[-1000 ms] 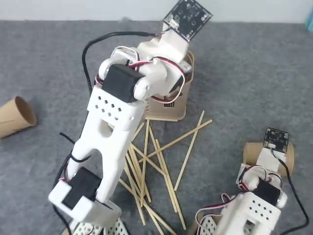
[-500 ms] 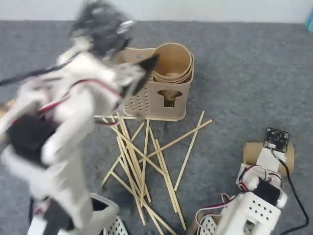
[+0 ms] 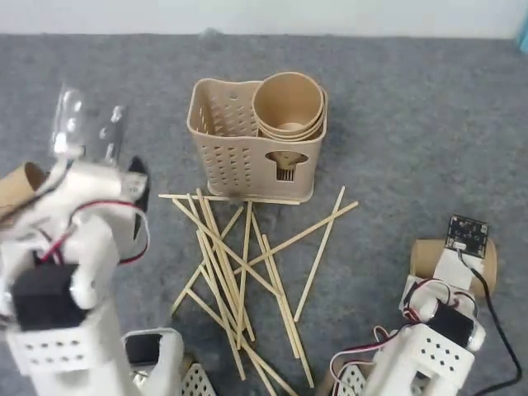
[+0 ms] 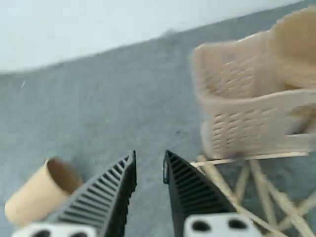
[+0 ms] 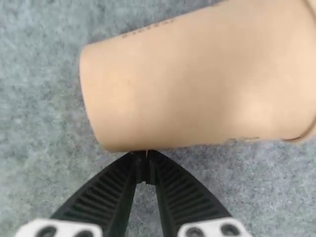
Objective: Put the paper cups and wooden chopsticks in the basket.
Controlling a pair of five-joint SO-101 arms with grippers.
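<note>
The tan basket [image 3: 235, 148] stands at the back middle with stacked paper cups [image 3: 287, 103] in its right half. Several wooden chopsticks [image 3: 239, 264] lie crossed on the grey carpet in front of it. One paper cup [image 3: 18, 186] lies on its side at the far left, partly behind my left arm. My left gripper [image 4: 148, 160] hangs open and empty above the carpet, between that cup [image 4: 42, 190] and the basket [image 4: 247, 108]. Another cup [image 5: 197, 79] lies on its side at the right, and my right gripper [image 5: 146, 159] is shut with its tips against the cup's wall.
My right arm's base [image 3: 421, 355] sits at the front right, the left arm's base [image 3: 157, 363] at the front left. Bare carpet [image 3: 421, 124] stretches to the right of the basket and behind it.
My left arm has swung fast from over the basket to the left and now hangs near the left cup, so the basket is uncovered. The right arm has not moved.
</note>
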